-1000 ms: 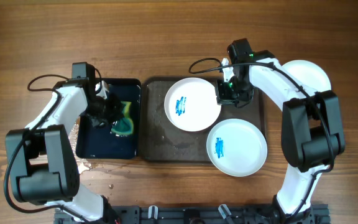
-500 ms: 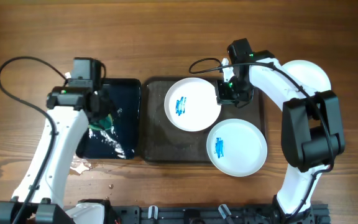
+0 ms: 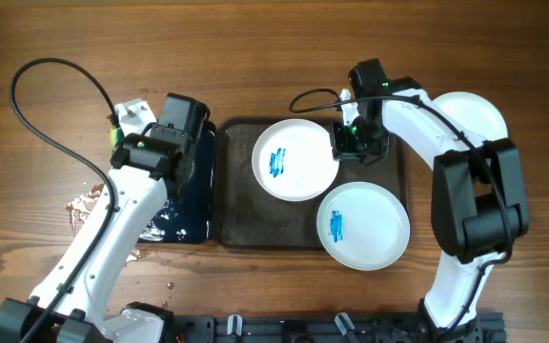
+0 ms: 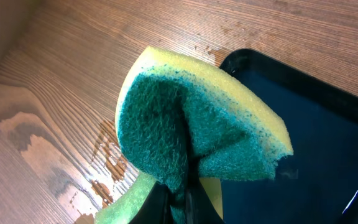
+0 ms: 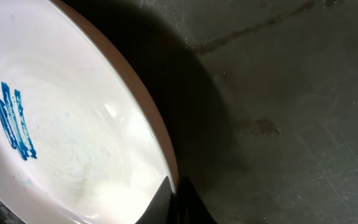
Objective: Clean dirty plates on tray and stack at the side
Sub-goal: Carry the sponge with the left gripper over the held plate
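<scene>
The dark grey tray [image 3: 246, 214] holds a white plate [image 3: 295, 159] with a blue smear. My right gripper [image 3: 343, 143] is shut on that plate's right rim, as the right wrist view [image 5: 176, 199] shows against the plate [image 5: 61, 124]. A second smeared plate [image 3: 363, 226] lies over the tray's front right corner. A third plate [image 3: 470, 114] lies on the table at the right, partly hidden by the arm. My left gripper [image 4: 179, 205] is shut on a yellow and green sponge [image 4: 191, 124], held above the table. In the overhead view the arm [image 3: 165, 157] hides the sponge.
A smaller glossy black tray [image 3: 193, 205] with water in it sits just left of the grey tray; it also shows in the left wrist view [image 4: 309, 124]. Water is spilled on the wood [image 3: 89, 200] left of it. A black cable [image 3: 60, 105] loops over the far left.
My left arm has lifted the sponge out of the black tray and swung up and to the left. The right arm and the plates have not moved.
</scene>
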